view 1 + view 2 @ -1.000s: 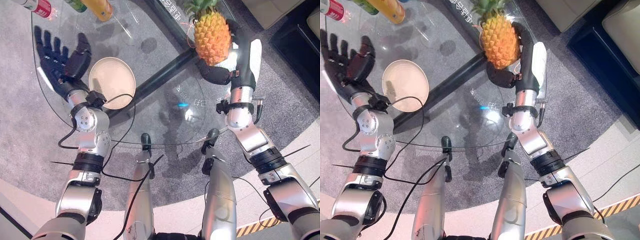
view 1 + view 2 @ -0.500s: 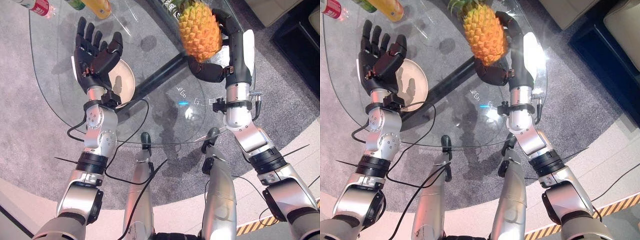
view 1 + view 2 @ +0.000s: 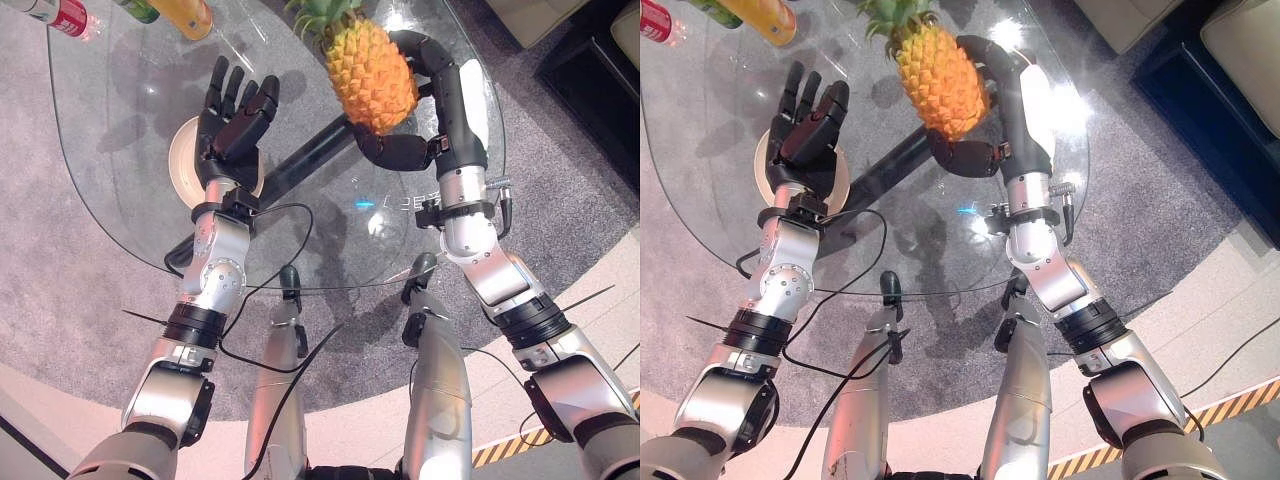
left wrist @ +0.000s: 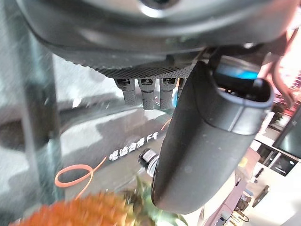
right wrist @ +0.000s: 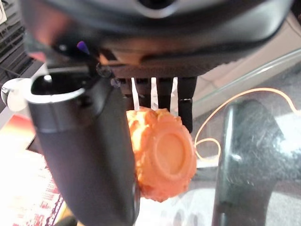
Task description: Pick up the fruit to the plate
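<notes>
The right hand [image 3: 405,150], clasped round the orange pineapple with its green leafy crown [image 3: 370,75], has carried the fruit from the upper right of the frame toward the upper middle. The left hand [image 3: 232,125], fingers spread, has swung from the far upper left in over the round beige plate [image 3: 182,165] on the glass table [image 3: 120,110], now covering much of it.

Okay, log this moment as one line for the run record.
right hand: shut on pineapple, held above glass table | left hand: open, over plate | pineapple not yet on plate
</notes>
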Motion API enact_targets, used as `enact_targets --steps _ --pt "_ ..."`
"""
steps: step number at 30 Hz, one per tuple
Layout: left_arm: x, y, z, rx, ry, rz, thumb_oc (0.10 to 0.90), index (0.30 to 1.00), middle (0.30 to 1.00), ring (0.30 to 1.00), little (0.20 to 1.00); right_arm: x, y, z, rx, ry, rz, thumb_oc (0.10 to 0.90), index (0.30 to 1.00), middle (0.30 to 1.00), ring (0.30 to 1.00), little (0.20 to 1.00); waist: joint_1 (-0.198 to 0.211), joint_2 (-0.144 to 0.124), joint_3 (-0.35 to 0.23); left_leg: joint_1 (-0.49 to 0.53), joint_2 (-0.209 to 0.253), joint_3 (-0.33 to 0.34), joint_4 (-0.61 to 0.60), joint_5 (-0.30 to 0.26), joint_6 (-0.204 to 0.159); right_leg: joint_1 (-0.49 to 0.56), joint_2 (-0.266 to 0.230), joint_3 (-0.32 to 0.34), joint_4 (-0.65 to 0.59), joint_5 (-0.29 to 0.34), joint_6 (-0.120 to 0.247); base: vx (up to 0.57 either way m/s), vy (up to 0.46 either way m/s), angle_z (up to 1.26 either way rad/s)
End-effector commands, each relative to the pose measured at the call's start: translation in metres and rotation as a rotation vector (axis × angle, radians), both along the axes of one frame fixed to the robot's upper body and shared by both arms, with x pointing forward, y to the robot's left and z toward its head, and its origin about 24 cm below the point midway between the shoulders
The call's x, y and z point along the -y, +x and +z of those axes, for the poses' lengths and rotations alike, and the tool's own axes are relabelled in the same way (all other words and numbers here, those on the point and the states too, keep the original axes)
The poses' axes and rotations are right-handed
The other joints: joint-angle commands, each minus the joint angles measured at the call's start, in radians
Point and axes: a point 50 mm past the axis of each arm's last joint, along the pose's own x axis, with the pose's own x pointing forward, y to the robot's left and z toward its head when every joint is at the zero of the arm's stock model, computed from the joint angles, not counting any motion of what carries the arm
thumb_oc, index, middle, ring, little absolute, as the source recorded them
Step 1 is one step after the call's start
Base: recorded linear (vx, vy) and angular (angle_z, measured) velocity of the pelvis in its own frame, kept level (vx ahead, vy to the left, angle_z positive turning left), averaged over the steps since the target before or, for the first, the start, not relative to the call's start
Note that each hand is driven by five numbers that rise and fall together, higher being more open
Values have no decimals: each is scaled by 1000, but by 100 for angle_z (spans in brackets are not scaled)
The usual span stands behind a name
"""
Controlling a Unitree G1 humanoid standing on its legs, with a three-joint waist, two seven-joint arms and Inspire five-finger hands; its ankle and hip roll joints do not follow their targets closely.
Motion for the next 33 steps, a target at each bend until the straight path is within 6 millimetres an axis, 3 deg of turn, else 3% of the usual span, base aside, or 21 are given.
enact_targets --steps 1,9,21,33 --pt "18 -12 60 276 -40 -121 800 900 900 900 900 -39 -58 78 439 -11 288 100 300 300 300 200 -3 34 -26 -42 9 26 -8 88 -8 66 -63 10 -38 0 99 0 0 0" --pt "26 -12 61 286 -98 -227 800 900 900 900 900 -46 -58 75 423 -44 313 100 300 300 300 200 -3 34 -26 -48 11 26 -7 89 -8 63 -65 10 -41 3 99 0 0 0" --pt "26 -17 65 337 -155 -252 800 900 900 900 900 -53 -55 69 372 -124 326 100 300 300 300 200 3 32 -26 -53 7 21 -2 87 -7 64 -70 4 -41 3 99 0 0 0" --pt "31 -21 67 363 -114 -298 800 900 900 900 900 -54 -53 61 331 -179 337 100 300 300 300 200 6 27 -26 -62 5 14 4 84 -5 59 -73 1 -36 4 99 0 0 0"
